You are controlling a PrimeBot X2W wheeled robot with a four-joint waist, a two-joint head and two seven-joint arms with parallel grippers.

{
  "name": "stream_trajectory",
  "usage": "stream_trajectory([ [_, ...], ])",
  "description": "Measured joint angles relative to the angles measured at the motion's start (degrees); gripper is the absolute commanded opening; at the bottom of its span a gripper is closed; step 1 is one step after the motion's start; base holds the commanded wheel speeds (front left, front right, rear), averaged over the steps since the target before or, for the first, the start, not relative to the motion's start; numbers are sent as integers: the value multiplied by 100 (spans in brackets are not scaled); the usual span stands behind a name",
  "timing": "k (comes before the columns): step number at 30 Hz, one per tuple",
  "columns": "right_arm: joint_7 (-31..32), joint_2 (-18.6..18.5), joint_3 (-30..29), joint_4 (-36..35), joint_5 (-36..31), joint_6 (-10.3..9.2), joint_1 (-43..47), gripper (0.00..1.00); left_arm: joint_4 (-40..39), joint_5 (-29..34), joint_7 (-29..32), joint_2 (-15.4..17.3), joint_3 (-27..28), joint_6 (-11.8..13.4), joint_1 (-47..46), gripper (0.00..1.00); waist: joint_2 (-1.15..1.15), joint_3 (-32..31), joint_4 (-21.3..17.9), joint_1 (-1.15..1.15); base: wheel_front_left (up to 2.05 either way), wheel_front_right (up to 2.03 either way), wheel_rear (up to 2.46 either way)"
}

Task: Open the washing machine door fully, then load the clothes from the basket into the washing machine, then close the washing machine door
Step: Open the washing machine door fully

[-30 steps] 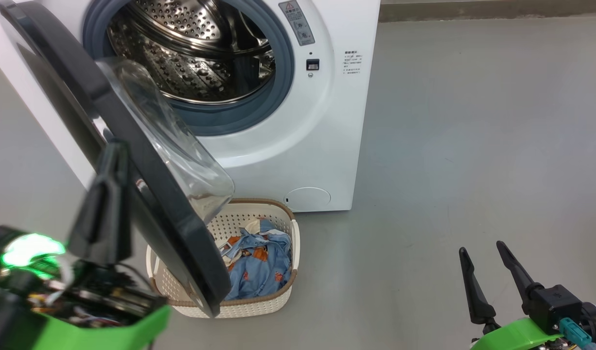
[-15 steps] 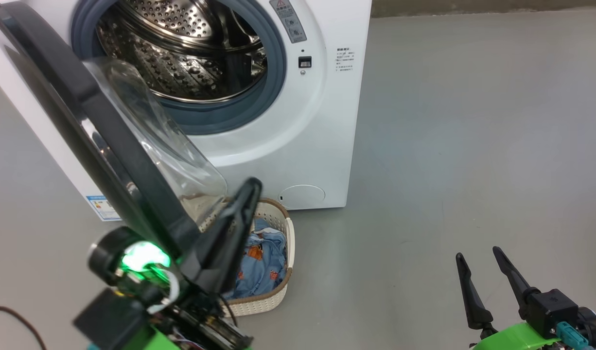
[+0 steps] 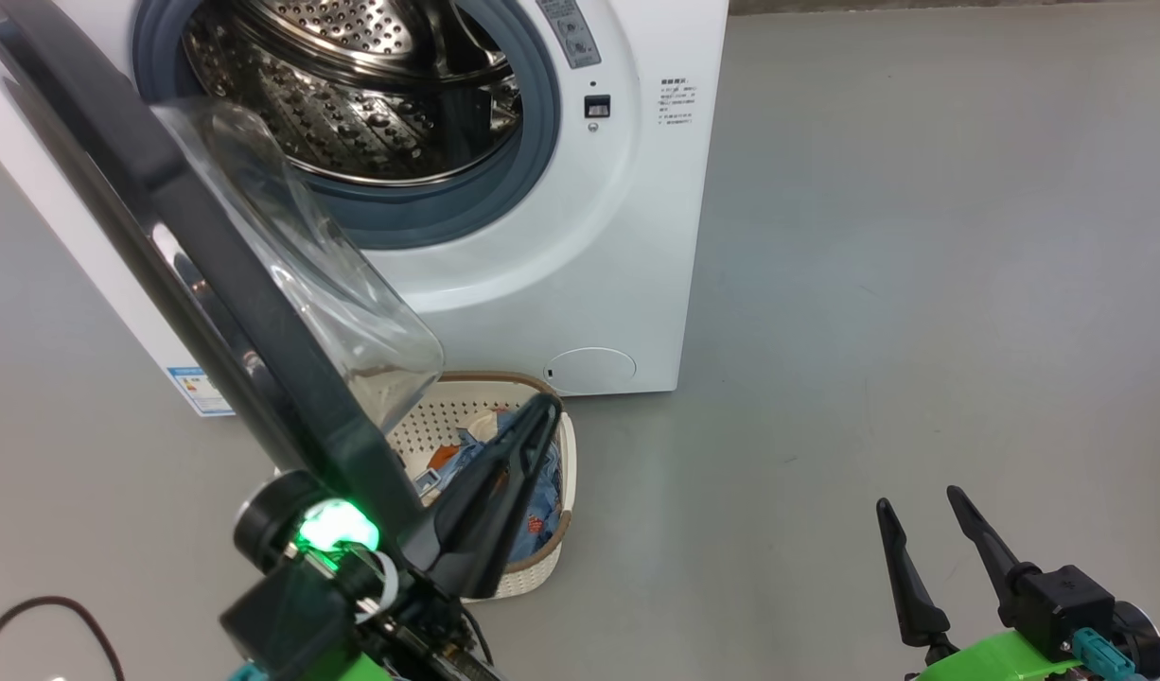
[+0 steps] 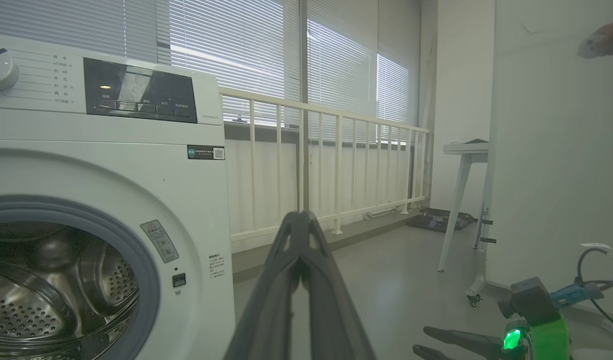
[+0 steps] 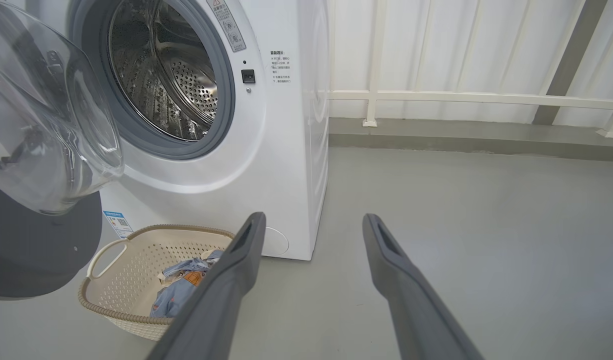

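1. The white front-loading washing machine stands on a grey floor. Its steel dimpled drum is exposed inside a grey-blue gasket.
2. The washing machine door is open, swung out to the left of the head view. It has a glossy black rim and a bulging clear glass centre. Its lower edge covers the left part of the basket in that view.
3. The basket, cream-white and perforated with a brown rim, sits on the floor just in front of the machine, near the round service flap.
4. The clothes, light blue with orange-brown prints, lie bundled inside the basket.
5. The left gripper is clenched, its fingers pressed together on nothing. In the head view it crosses in front of the basket, beside the door's lower rim.
6. The right gripper is released, its fingers spread and empty, over bare floor well to the right of the basket.
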Motion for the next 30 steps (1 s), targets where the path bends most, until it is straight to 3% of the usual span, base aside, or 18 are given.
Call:
stream_trajectory([
  [12,0,0,81,98,69,0,-4,100,565,-137,1,143,-485,0,149,0,0,76,5,0,0,0,0],
  [30,0,0,151,134,113,0,-13,100,1731,-298,2,87,-186,0,354,0,0,203,-101,0,0,0,0],
])
